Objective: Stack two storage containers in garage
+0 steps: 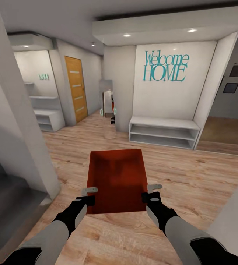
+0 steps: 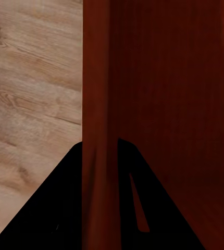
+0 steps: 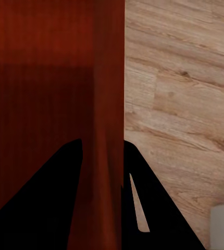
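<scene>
- A red-orange storage container [image 1: 117, 180] hangs above a light wood-plank floor [image 1: 192, 173], carried between two arms in a hallway.
- The left gripper [image 1: 90, 195] clamps the container's left wall; its fingers [image 2: 65, 208] straddle the wall.
- The right gripper [image 1: 151, 193] pinches the opposite wall likewise.
- Ahead, a white bench shelf [image 1: 163, 131] sits beneath "Welcome HOME" lettering [image 1: 165, 66], with an orange-wood door [image 1: 76, 88] further left.

Storage container [image 1: 117, 180]: red-orange, smooth, matt, plastic-like walls. Floor [image 1: 192, 176]: light wood planks, visible grain, low sheen. Far door [image 1: 76, 89]: orange wood. Shelf bench [image 1: 164, 131]: white, smooth, matt. Gripper fingers [image 1: 90, 191]: black, matt.
</scene>
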Controlling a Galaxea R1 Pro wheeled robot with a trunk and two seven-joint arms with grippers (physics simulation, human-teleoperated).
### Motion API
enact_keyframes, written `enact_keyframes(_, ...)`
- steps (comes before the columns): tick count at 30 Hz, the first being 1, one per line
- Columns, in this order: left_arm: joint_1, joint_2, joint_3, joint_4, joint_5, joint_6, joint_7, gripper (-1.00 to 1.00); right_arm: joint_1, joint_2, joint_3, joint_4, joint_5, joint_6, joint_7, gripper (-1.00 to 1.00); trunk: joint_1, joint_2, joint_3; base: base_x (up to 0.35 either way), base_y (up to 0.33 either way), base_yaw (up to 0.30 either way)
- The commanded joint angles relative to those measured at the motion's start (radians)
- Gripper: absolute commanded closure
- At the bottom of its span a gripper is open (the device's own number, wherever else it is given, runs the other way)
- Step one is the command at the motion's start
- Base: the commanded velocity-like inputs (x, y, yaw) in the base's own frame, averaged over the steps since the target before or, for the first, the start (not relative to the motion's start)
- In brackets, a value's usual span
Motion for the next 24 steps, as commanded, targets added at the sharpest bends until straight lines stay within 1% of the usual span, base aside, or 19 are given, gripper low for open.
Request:
enact_keyframes(1, -0.001, 0.030, -0.017, -0.005, 0.007, -0.017, 0.003, 1.00, -0.001, -0.011, 0.007, 0.003, -0.018, 0.005, -0.002, 1.00, 0.001, -0.002, -0.002, 0.322, 0.000, 0.000)
enact_keyframes(24, -0.001, 0.030, -0.017, -0.005, 0.007, -0.019, 0.003, 1.00, -0.001, -0.012, 0.007, 0.003, -0.018, 0.005, -0.001, 1.00, 0.001, -0.002, -0.002, 0.322, 0.000, 0.000)
